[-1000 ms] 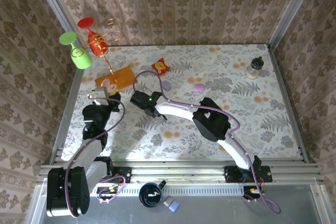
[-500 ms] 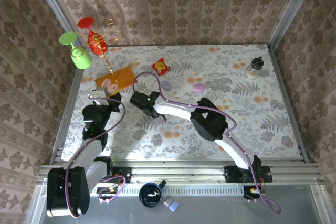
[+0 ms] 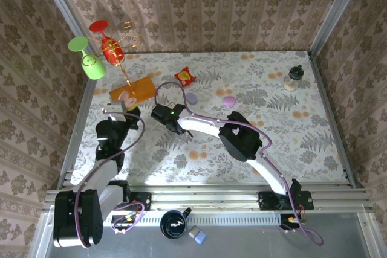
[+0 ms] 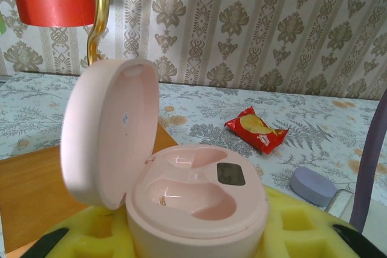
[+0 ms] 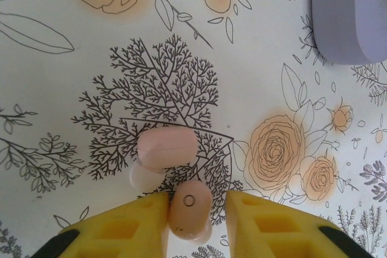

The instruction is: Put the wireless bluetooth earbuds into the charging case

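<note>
At right gripper (image 5: 197, 202), pink earbud (image 5: 189, 208) between pads, long axis along fingers, jaws narrow, grip unclear, left gripper (image 4: 193, 238) clasping case (image 4: 199, 200)

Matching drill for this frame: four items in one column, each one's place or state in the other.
1 pink case
2 lilac case
3 snack packet
4 one pink earbud

A closed, on the table
B between the pads of the right gripper
C open, in the left gripper
D red and yellow

Pairs: 1-C, 2-A, 3-D, 4-B
</note>
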You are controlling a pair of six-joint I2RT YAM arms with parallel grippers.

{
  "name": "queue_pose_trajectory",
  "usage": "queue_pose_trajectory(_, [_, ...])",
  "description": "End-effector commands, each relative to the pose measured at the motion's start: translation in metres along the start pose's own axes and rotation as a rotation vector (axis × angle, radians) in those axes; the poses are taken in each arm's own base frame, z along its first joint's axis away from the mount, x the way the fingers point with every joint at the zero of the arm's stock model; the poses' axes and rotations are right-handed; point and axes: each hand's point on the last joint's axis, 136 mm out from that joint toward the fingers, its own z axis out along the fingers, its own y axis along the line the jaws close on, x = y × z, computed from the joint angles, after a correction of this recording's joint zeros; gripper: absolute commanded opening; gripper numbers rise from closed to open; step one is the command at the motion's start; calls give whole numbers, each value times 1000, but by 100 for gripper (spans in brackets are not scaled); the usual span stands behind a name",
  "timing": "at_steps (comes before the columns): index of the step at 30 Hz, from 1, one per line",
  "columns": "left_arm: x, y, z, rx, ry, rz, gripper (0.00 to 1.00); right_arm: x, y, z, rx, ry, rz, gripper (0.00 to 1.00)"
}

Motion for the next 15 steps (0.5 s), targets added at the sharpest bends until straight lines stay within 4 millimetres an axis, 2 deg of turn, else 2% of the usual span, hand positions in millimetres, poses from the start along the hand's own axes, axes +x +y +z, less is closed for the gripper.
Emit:
queue_pose_trajectory(1, [-19,-4,1,24,-56,20,28,3,-7,5,45,25,-24,28])
queue_pose_trajectory(11, [-19,-8,1,46,-53,29,29,-1,-10,1,42,11,-17,21])
queue_pose_trajectory(15, [-20,-18,1,100,-60,58,29,-7,-18,-13,20,-41,34,21])
